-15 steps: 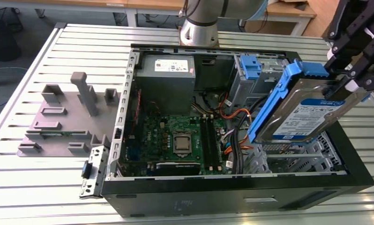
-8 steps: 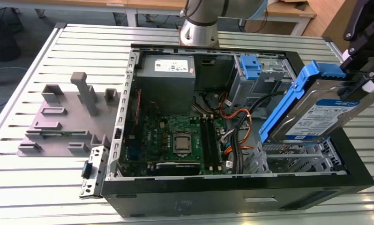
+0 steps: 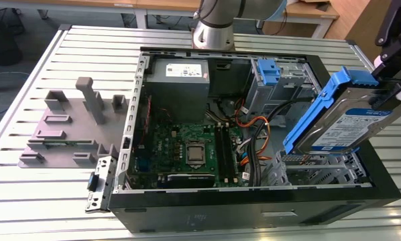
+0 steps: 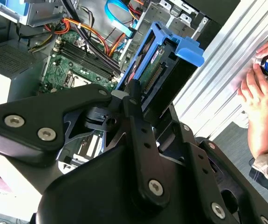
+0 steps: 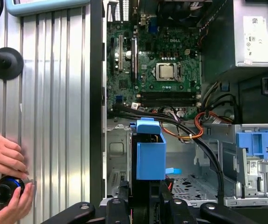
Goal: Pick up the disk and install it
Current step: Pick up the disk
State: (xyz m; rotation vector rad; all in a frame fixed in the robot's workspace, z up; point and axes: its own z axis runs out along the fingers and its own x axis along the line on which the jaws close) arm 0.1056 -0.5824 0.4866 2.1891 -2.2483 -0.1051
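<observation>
My slatted aluminium table (image 3: 39, 201) carries 2 things: 1 open black computer case (image 3: 254, 213) lying on its side and, just beside it toward the exterior view's left, 1 grey plastic fixture (image 3: 66, 135). My arm's base (image 3: 212, 30) rises behind the case.

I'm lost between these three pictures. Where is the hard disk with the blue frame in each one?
Exterior view: the disk hangs tilted over the open case at the exterior view's right, held by the gripper.
Second wrist view: the disk stands edge-on beyond the gripper's black links.
First wrist view: the disk end-on, blue frame toward the camera.
Shared landmark: the green motherboard.
</observation>
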